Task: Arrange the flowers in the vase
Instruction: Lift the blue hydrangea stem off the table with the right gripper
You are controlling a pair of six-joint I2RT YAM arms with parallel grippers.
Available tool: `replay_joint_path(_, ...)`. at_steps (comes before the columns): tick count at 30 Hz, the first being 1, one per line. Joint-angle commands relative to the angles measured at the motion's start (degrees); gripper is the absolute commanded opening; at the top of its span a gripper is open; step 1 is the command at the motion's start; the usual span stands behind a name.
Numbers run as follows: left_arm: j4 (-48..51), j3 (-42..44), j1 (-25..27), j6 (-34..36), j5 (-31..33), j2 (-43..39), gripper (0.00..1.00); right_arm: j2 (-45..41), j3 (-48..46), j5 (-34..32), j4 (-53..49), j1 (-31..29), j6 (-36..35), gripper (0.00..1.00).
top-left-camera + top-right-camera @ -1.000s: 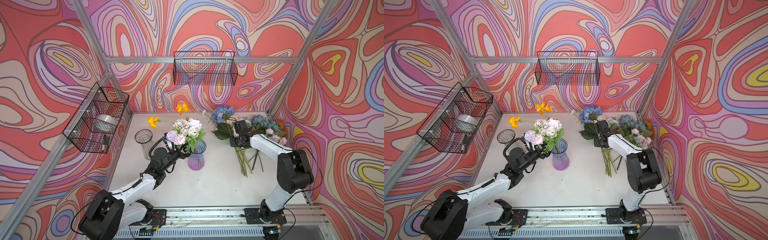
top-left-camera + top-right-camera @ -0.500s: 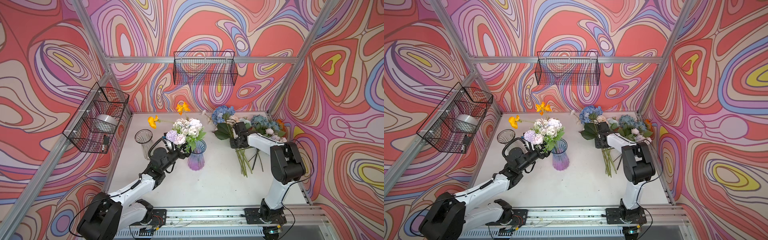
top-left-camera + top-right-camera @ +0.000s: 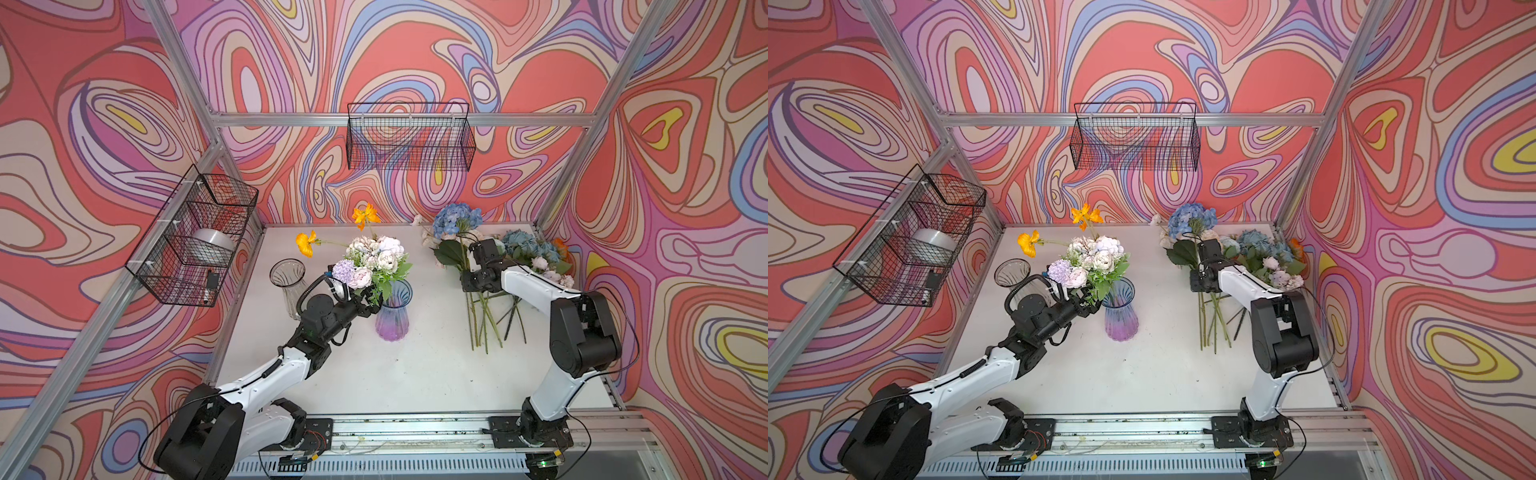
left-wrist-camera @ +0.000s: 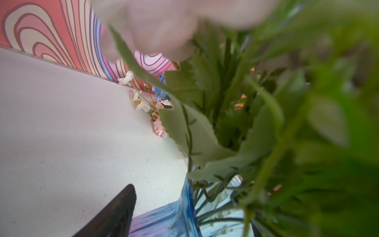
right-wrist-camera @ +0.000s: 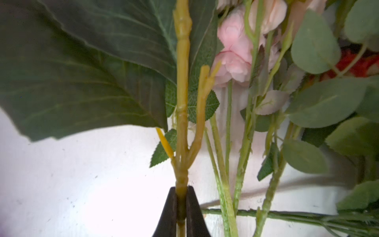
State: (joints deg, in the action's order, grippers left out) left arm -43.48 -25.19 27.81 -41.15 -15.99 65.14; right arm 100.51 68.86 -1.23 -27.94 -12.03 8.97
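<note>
No text, label, brand, number or sign can be read anywhere in these views

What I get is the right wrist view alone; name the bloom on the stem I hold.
Observer: That stem, in the right end effector, leads in both top views to the blue hydrangea.
Operator: Report the vase.
Observer: The purple vase stands mid-table with a pastel bunch in it.
Operator: Place the left arm.
Observer: The left end effector sits at that vase's rim, among the bunch's leaves.
</note>
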Motion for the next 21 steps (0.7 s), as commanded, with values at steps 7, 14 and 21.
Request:
replay_joint_path(7,-2.4,-1.5,0.2,-0.2,0.6,0.5,0.87,-3.9,-1.7,14.2,1.8,0.2,6.9,0.0)
replay_joint_path(14,-2.5,-1.5,0.3,-0.2,0.6,0.9,0.87,-8.2,-14.6,27.1,24.5,0.2,14.9,0.0)
replay_joint_path(21,-2.7,-1.4,0.2,-0.3,0.8,0.6,0.87,-6.5,-18.3,27.7,30.8,0.2,22.9,0.0)
